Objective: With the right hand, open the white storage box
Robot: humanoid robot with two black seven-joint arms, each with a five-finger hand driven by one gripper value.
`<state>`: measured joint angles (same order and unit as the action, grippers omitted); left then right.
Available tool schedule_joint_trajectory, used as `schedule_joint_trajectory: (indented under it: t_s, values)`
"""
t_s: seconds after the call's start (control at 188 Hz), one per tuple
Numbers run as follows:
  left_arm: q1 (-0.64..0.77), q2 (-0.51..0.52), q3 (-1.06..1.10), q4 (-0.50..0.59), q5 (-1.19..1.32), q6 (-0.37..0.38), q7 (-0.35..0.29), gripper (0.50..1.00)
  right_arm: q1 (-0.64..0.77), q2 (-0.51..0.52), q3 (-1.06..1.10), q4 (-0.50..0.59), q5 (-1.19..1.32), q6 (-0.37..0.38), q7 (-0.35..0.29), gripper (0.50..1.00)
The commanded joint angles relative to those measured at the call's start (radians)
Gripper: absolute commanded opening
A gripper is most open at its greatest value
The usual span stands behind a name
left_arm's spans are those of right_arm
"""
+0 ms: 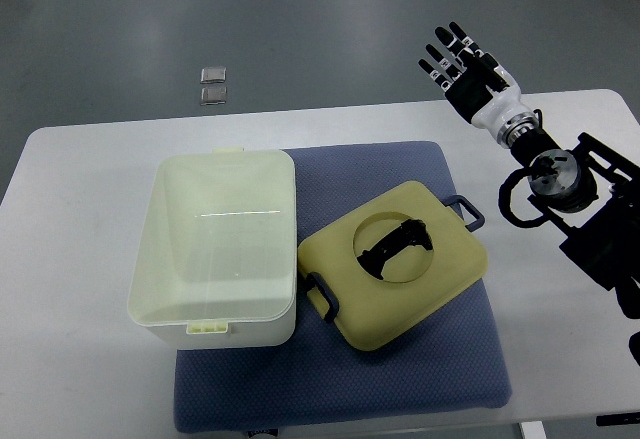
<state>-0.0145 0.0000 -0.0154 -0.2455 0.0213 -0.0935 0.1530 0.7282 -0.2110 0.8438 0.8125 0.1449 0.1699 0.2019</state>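
Looking down, we see our right hand [468,62] raised beyond the table [80,379], fingers spread, empty. The white storage box [220,249] sits uncovered on the blue mat [440,359], its lid [395,264] just beside it.

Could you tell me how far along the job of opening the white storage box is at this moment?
The opening looks done: the white storage box stands uncovered on the blue mat, and its lid lies beside it, handle up. Nothing is in hand: the right hand is raised beyond the table's far edge, fingers spread. Nothing visible looks left to do.
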Motion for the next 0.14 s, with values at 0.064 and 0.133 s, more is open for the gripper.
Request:
schedule_joint_trajectory:
  t_s: [0.064,0.133]
  values:
    - [0.001,0.000,0.000,0.000,0.000,0.000,0.000,1.000,-0.018,0.012,-0.002,-0.001,-0.001,0.002,0.004,0.956]
    - [0.001,0.000,0.000,-0.001,0.000,0.000,0.000,1.000,-0.024,0.012,-0.002,-0.003,-0.002,0.000,0.004,0.956]
